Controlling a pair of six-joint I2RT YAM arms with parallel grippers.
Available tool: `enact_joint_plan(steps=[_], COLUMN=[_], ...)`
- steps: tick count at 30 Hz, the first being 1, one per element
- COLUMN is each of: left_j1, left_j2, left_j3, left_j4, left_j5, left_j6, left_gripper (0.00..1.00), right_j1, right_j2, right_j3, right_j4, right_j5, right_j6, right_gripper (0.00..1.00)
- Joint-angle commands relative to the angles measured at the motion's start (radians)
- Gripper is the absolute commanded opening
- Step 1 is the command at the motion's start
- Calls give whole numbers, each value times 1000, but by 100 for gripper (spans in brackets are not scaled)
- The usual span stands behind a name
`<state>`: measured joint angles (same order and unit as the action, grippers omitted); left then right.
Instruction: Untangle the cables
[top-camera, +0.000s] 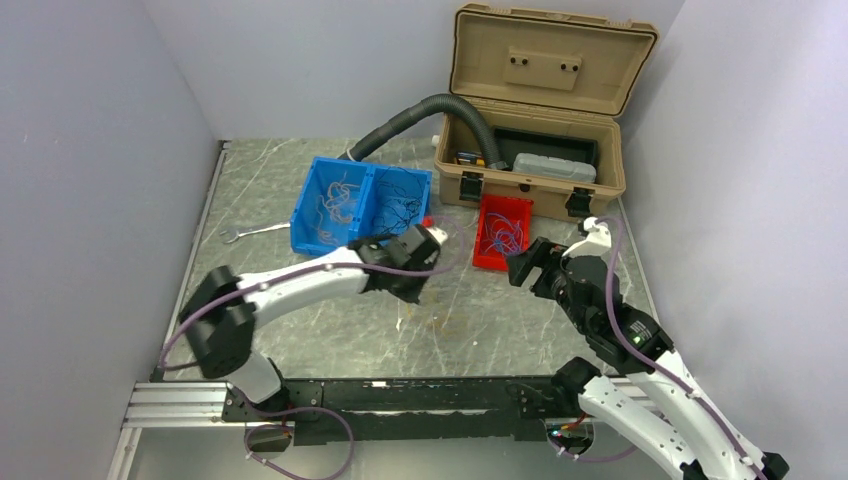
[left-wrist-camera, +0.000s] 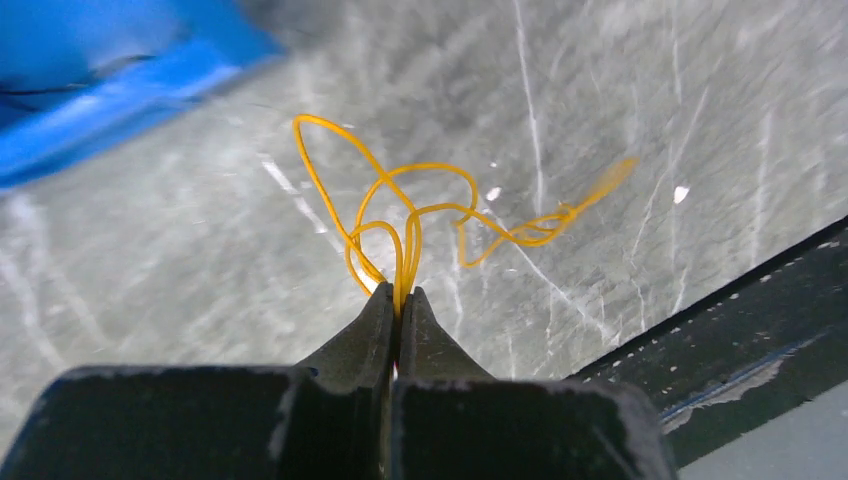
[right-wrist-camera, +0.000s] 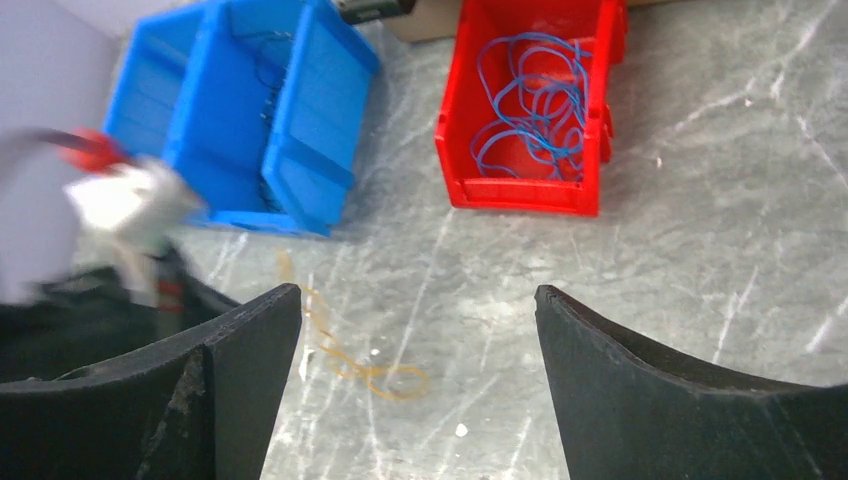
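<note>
Left tool pinching looped yellow cable, seemingly clear of worktop, near side of blue bin, likely so the tangle hangs free. Right tool spread, empty, waiting near red bin holding blue cables.

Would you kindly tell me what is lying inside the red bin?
The red bin holds a tangle of thin blue cables. Its near wall hides the front of the floor, so anything there cannot be seen.

blue cables in the small red bin
</note>
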<state>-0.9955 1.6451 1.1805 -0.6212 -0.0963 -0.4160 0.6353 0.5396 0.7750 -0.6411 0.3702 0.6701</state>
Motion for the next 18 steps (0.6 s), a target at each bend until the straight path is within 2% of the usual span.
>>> enact_joint_plan(steps=[1,10,18], left_j1=[86,392,683], left_j2=[-194,-420,-395], left_j3=[-14,51,179], left_j4=[-71,-168,-129], left_j5=[-23,-8,44], left_j6=[55,176,229], left_gripper=[0,0,0], right_j1=[0,-1,-1], right_j2=[3,22,45], right_j3=[-44,-72,-87], right_j4=[50,144,202], right_j5=[36,25,-53], right_j6=[-36,-82,-139], right_gripper=[90,91,92])
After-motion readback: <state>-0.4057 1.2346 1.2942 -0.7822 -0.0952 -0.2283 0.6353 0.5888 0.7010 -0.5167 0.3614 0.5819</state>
